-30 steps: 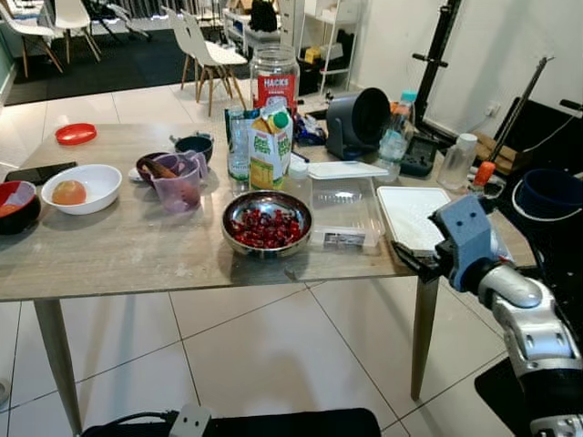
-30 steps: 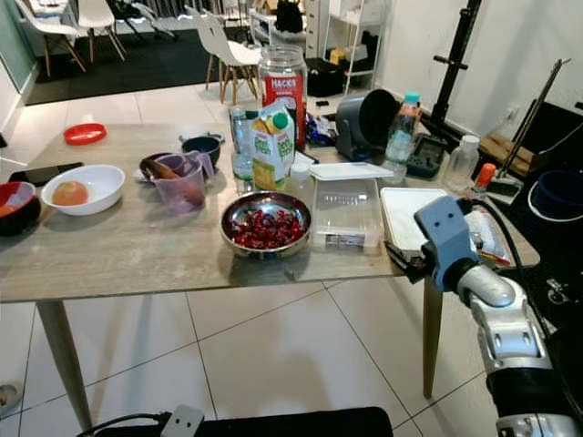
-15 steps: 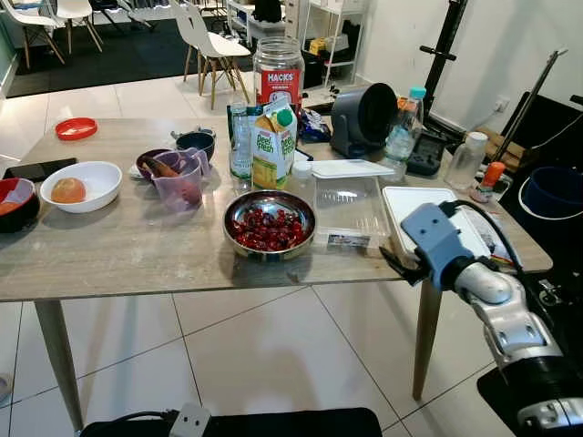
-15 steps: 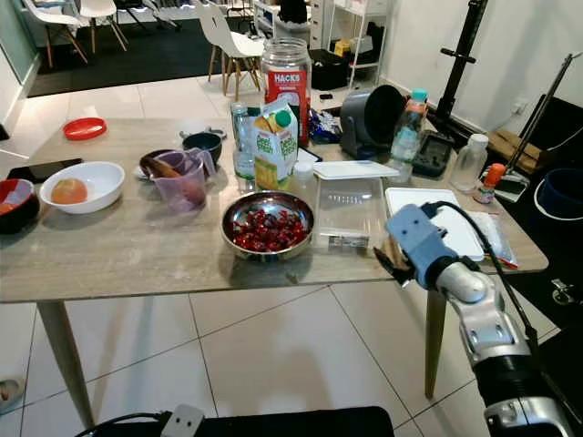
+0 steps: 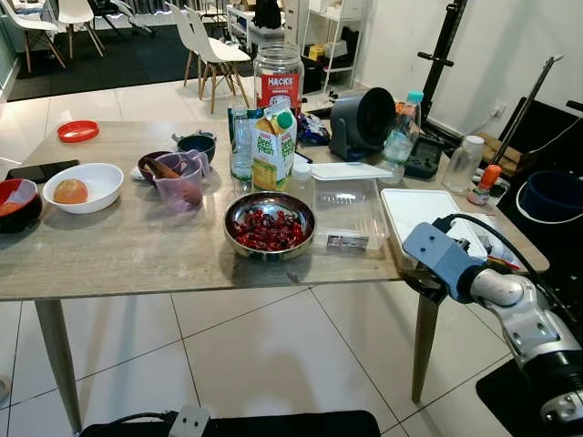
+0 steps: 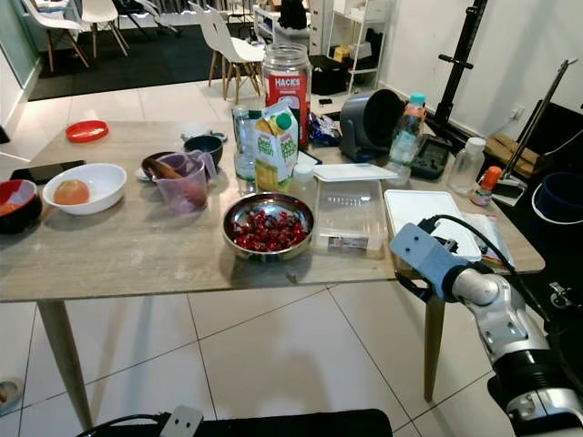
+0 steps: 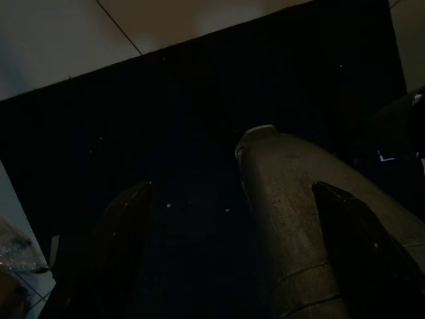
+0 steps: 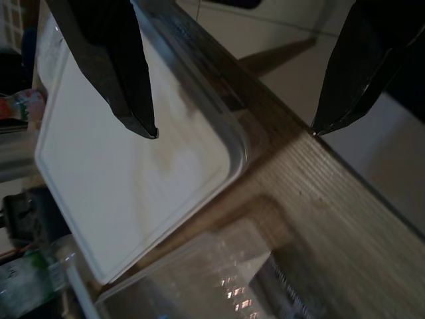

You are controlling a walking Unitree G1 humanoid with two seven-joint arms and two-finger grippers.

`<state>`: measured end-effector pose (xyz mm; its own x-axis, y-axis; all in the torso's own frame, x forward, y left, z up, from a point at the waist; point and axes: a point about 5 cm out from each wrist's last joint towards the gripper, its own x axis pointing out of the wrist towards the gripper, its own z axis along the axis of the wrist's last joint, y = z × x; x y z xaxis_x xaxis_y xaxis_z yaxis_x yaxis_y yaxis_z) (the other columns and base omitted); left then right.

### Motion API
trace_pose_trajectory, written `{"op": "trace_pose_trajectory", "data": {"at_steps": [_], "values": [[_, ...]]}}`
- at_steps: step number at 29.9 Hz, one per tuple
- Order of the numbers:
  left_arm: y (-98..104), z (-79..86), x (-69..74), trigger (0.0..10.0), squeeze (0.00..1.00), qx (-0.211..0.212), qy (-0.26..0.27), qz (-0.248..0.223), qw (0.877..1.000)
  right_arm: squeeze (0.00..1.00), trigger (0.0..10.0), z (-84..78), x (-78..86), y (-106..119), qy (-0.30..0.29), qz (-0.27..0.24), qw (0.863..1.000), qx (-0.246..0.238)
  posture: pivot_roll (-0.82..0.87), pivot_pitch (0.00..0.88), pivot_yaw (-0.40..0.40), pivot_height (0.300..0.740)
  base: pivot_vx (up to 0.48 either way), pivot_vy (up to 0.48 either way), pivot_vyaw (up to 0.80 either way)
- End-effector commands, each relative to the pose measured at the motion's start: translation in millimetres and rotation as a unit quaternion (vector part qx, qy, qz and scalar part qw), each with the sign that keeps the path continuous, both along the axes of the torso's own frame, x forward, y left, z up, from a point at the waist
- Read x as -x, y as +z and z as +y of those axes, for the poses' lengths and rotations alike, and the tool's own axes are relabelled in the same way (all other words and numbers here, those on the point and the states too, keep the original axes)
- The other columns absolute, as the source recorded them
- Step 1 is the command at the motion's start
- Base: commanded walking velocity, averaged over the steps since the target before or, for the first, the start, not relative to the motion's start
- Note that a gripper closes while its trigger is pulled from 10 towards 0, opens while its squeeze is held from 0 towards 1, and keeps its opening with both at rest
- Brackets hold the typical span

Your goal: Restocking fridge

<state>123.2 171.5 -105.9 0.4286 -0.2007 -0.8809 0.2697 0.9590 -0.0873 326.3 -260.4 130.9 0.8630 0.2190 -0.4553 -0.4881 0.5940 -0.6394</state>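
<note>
My right gripper (image 8: 232,133) is open at the table's front right corner. One finger (image 8: 113,63) hangs over the white tray (image 5: 414,208), the other past the table edge (image 8: 345,199). Its blue wrist housing (image 5: 435,258) partly hides the fingers in the eye views. A clear plastic container (image 5: 346,214) stands left of the tray, its lid (image 5: 346,169) behind it. A steel bowl of red berries (image 5: 269,225), a juice carton (image 5: 271,146) and a water bottle (image 5: 240,141) sit mid-table. My left gripper (image 7: 232,259) hangs idle and open in the dark.
The wooden table (image 5: 118,255) also holds a purple measuring cup (image 5: 179,182), a white bowl with an orange fruit (image 5: 80,187), a red bowl (image 5: 16,205), a phone (image 5: 41,170), a Hacks jar (image 5: 277,77) and a black fan (image 5: 363,121). Tiled floor lies in front.
My right arm has moved in toward the table's front right corner and sunk a little, bringing its open fingers over the tray's corner. The camera has shifted slightly.
</note>
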Motion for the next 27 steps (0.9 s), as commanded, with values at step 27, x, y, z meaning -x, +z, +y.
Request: {"op": "trace_pose_trajectory", "data": {"at_steps": [27], "values": [[-7.0, 2.4, 22.6, 10.0, 0.0, -0.006, -0.007, 0.048, 0.999, 0.0, 10.0, -12.8, 6.0, 7.9, 0.054, 0.058, 0.996, 0.048, -0.06, 0.0, -0.032, 0.74, 0.0, 0.0, 0.0]]}}
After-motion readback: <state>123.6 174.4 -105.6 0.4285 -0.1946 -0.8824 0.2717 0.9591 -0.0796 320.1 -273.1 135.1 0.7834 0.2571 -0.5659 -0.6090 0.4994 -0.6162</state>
